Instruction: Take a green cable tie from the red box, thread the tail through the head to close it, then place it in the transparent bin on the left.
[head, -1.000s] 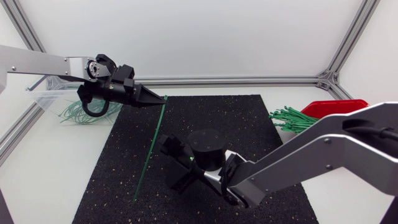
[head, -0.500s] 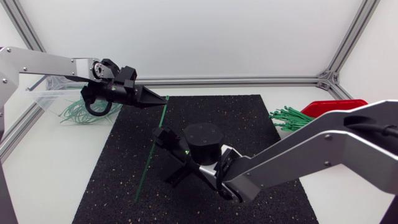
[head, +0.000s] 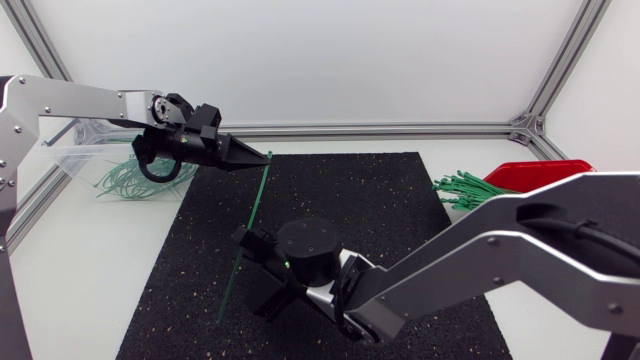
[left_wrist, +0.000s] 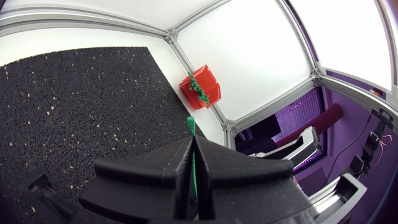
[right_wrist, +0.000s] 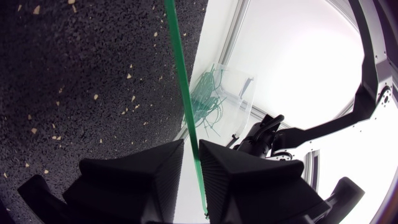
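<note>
The left tool (left_wrist: 190, 140) is clamped flat on one end of the green cable tie (head: 255, 200). A short green tip pokes out past its fingertips, and it holds that end up over the far edge of the black mat (head: 380, 200). From there the tie slants in one straight line toward the mat's near side and passes between the fingers of the right tool (right_wrist: 191, 146). That tool looks parted, with a sliver of light beside the strap, so I'd say it isn't gripping yet. The strap seems light, thin and springy: stiff enough to stay straight from one end, smooth enough to slip. I'd pinch its flat faces near the free end so it can be bent round. I can't tell which end is the head. The red box (head: 540, 172) with the spare ties (head: 470, 192) sits at the worktop's (head: 90, 260) right, and the transparent bin (head: 75, 155) is at its left.
</note>
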